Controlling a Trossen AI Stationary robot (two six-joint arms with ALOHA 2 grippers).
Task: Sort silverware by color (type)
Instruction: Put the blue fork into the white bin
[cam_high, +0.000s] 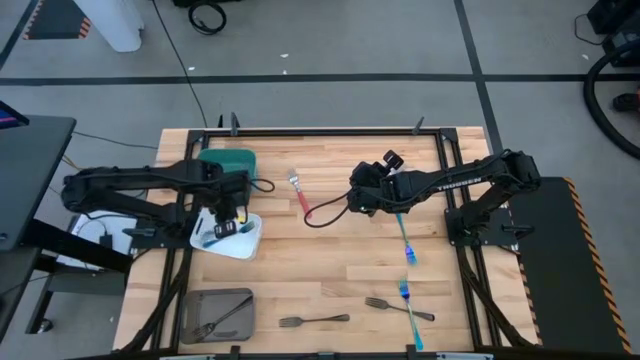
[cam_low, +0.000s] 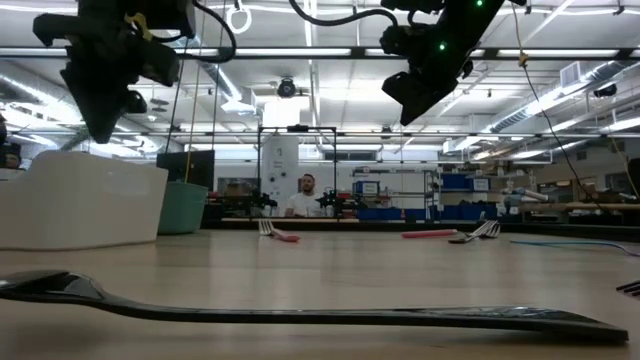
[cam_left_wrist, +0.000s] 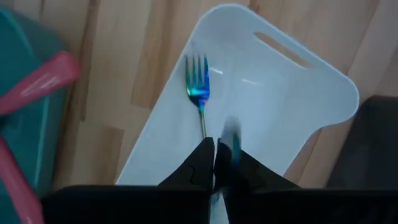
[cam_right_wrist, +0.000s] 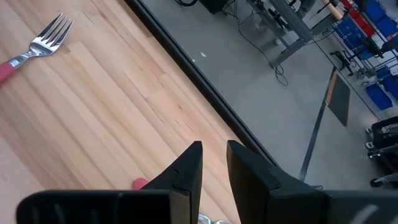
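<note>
My left gripper (cam_left_wrist: 222, 155) hangs over the white bin (cam_high: 247, 240), fingers close together around a blurred blue utensil (cam_left_wrist: 231, 138). A blue-handled fork (cam_left_wrist: 199, 93) lies flat on that bin's floor. My right gripper (cam_right_wrist: 213, 148) is high above the table's middle (cam_high: 360, 190), slightly open and empty. A red-handled fork (cam_high: 299, 190) lies to its left on the table. Two blue utensils (cam_high: 405, 243) (cam_high: 411, 312) and two dark grey forks (cam_high: 315, 320) (cam_high: 385, 303) lie toward the near right. Another grey fork (cam_high: 212, 324) lies in the grey bin (cam_high: 240, 297). My left gripper has the blue utensil's end (cam_left_wrist: 232, 146) between its two fingers, coming from above and pointing down into the white bin. The utensil sticks out past the fingertips, clear of the bin floor. Its blur hides which part is held.
A green bin (cam_high: 228, 160) with red handles (cam_left_wrist: 37, 84) sits just beyond the white bin. A black cable (cam_high: 318, 216) loops below the right arm. Bare wood lies between the bins and the scattered forks. A person sits far behind the table (cam_low: 307, 197).
</note>
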